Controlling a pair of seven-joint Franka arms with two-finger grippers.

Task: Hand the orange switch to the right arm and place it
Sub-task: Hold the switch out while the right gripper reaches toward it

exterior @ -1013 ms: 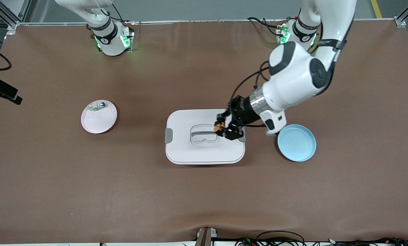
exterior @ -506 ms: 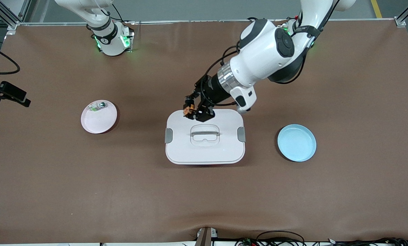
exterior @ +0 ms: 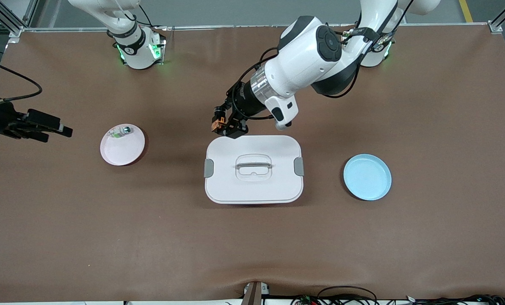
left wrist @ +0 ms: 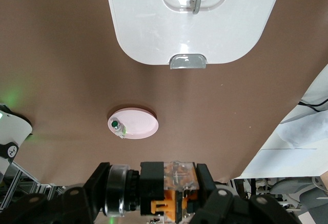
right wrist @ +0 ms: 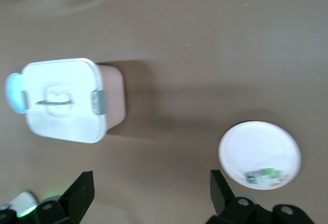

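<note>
Your left arm [exterior: 315,55] reaches down from its base and bends toward the middle of the surface [exterior: 252,245], wrist angled toward the right arm's end. Its left tool [exterior: 223,126] hangs in the air over the bare surface just beside the edge of the white lidded box [exterior: 253,186] that lies farther from the front camera. That tool is clamped tight on the orange switch [exterior: 215,124]; in the left wrist view you see the switch [left wrist: 177,183] pinched between the two fingers [left wrist: 205,180].

Your right tool [exterior: 49,127] enters high at the right arm's end, fingers spread wide and holding nothing, over the surface near the pink plate [exterior: 123,150]. That plate carries a small white-green part [exterior: 121,132]. A blue plate [exterior: 367,177] sits toward the left arm's end.
</note>
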